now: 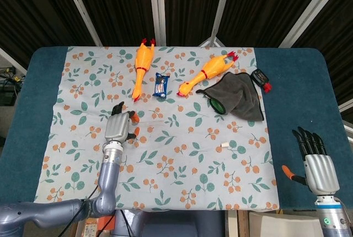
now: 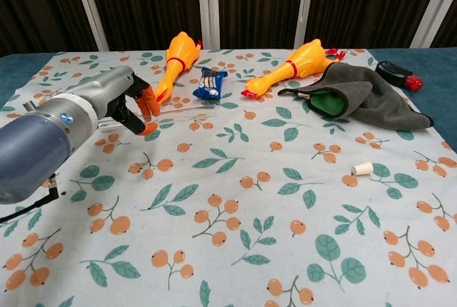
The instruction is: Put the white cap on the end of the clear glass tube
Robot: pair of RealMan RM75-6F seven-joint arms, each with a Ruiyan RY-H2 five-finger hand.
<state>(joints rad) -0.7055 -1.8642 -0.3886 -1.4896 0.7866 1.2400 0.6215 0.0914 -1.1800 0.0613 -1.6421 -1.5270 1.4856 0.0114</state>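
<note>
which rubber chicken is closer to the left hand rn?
The left rubber chicken, lying nearly straight up the cloth beside the blue snack packet. Its beak end points down toward the left hand; the other rubber chicken lies slanted by the grey cloth.

A blue table [image 1: 300, 99] carries a leaf-and-berry cloth [image 1: 182, 171] across its middle (the blue stays bare at both sides). On the cloth: two rubber chickens [image 1: 141, 67] far, a grey towel [image 1: 238, 96] right, a white cap [image 1: 224, 145] near.
</note>
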